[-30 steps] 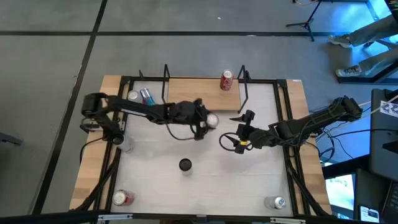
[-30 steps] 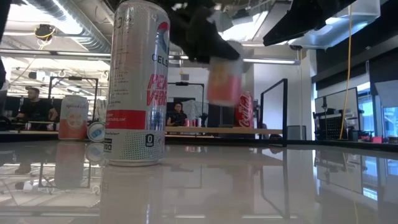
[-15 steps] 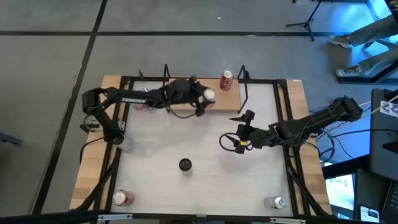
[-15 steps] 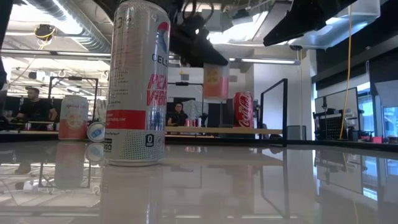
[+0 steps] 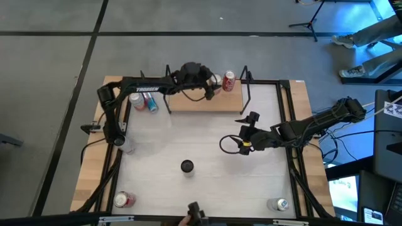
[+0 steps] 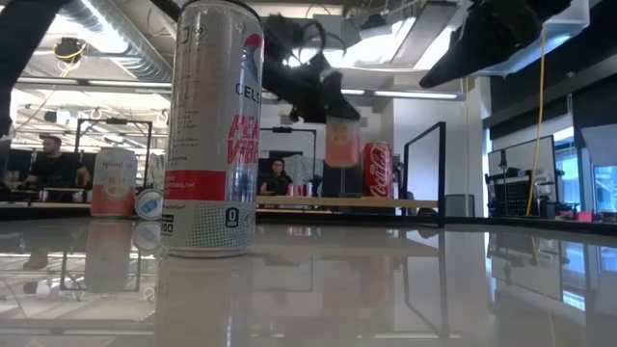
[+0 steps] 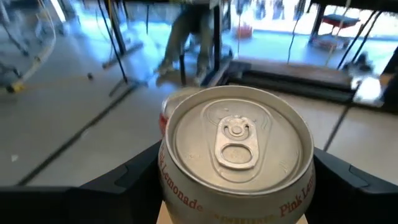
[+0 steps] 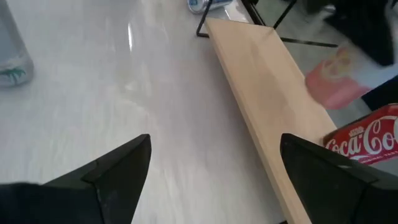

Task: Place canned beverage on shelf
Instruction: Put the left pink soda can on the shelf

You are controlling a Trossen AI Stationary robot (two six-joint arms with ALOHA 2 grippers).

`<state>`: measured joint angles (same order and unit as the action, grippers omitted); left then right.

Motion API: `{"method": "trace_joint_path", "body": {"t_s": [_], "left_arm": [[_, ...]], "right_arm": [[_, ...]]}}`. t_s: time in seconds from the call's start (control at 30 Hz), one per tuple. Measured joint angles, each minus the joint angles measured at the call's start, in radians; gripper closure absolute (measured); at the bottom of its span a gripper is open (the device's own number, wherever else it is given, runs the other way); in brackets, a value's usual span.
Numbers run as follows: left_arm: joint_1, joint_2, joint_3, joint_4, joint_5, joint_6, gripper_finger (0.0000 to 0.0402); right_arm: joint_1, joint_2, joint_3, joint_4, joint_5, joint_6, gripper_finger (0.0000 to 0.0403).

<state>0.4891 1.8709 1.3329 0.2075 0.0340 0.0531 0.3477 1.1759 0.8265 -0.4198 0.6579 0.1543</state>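
A pink lemonade can (image 7: 236, 140) hangs upright over the light-wood shelf (image 5: 195, 100) at the table's far edge, and my left gripper (image 5: 212, 80) is shut on it. In the low view the can (image 6: 342, 145) sits clear above the board, just left of a red cola can (image 6: 378, 169) that stands on its base on the shelf (image 6: 318, 202). My right gripper (image 5: 248, 125) waits open over the table right of centre, its fingers (image 8: 118, 174) apart with nothing between them. My left gripper pinches the pink can's side wall (image 7: 168, 186) just under the top rim, one finger (image 7: 124, 186) on each side. The fingers reach in nearly level from the table's left. The can stays upright with its tab end up, lifted clear of the shelf.
A tall white can (image 5: 186, 166) stands mid-table, close to the low camera. Two cans (image 5: 143, 102) sit left of the shelf, one of them lying on its side. More cans stand at the near corners (image 5: 122, 199) (image 5: 279, 204). Black rod uprights (image 5: 246, 88) flank the shelf.
My left gripper has carried the pink can from the table's middle toward the far edge, stopping over the shelf beside the red cola can. The can has stayed upright and off the table.
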Motion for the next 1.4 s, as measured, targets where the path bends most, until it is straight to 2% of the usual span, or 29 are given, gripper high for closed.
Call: {"method": "trace_joint_path", "body": {"t_s": [0.17, 0.63, 1.4], "left_arm": [[0.03, 0.066, 0.05, -0.021, 0.023, -0.037, 0.0131], [0.088, 0.149, 0.051, 0.021, 0.038, -0.041, 0.0131], [0.113, 0.151, 0.051, 0.011, 0.039, 0.008, 0.0106]], "right_arm": [[0.0, 0.0, 0.0, -0.003, -0.031, -0.001, 0.0049], [0.0, 0.0, 0.0, 0.0, -0.04, -0.002, 0.0049], [-0.001, 0.0, -0.031, 0.029, -0.041, -0.002, 0.0049]]}}
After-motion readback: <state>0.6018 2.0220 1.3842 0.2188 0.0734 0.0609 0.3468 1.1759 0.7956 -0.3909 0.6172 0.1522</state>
